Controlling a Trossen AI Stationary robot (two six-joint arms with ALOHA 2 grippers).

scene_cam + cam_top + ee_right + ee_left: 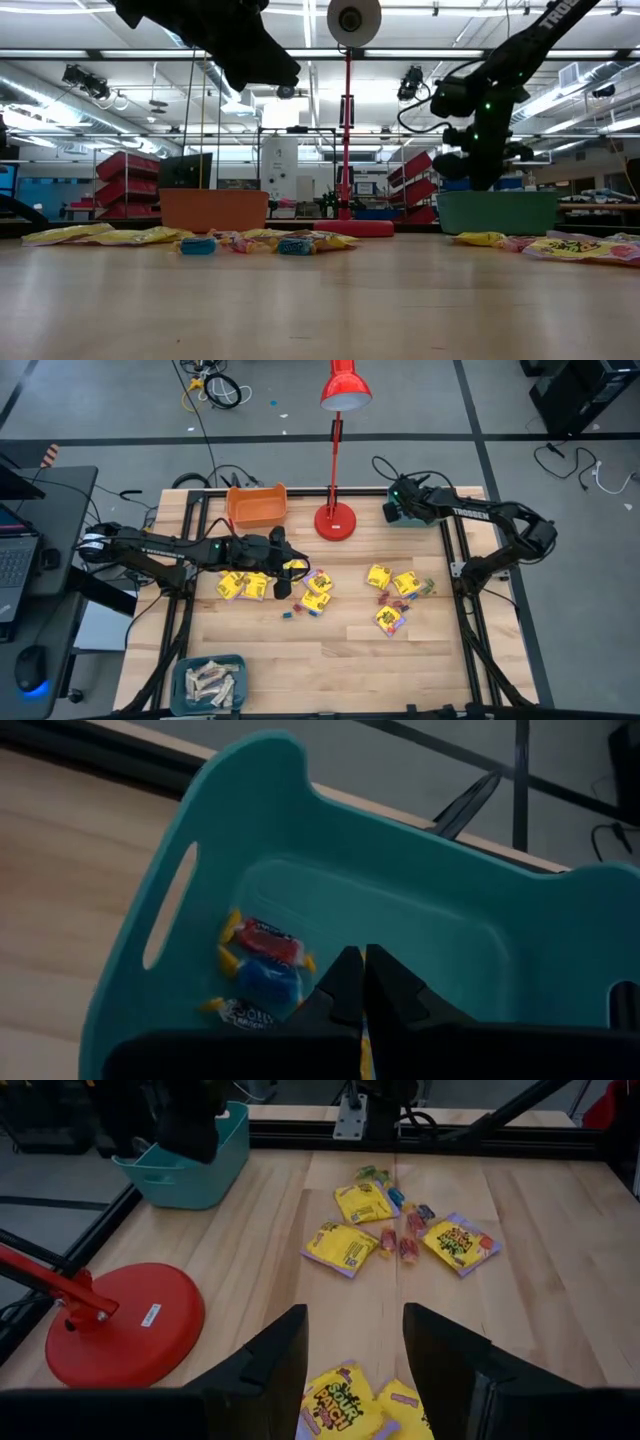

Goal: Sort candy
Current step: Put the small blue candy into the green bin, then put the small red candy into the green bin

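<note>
Yellow candy packets and tiny red and blue pieces lie flat on the wooden table in two clusters, one at centre left and one at centre right. My left gripper hangs open above the left cluster's packets, touching nothing. My right gripper is shut over the teal bin at the table's far right. A thin yellow sliver shows between its fingers. A red piece and a blue piece lie on the bin's floor. My right gripper pinches something thin and yellow between its shut fingers, seemingly a small candy's wrapper end. The fingers themselves hide the rest of it. They slant down from above into the teal bin's opening, and the piece is clear of the bin's floor.
An orange bin stands at the far left. The red desk lamp's base sits at far centre, its shade overhead. A second teal bin with pale beige bars stands at the near left. Bare wood lies along the near edge.
</note>
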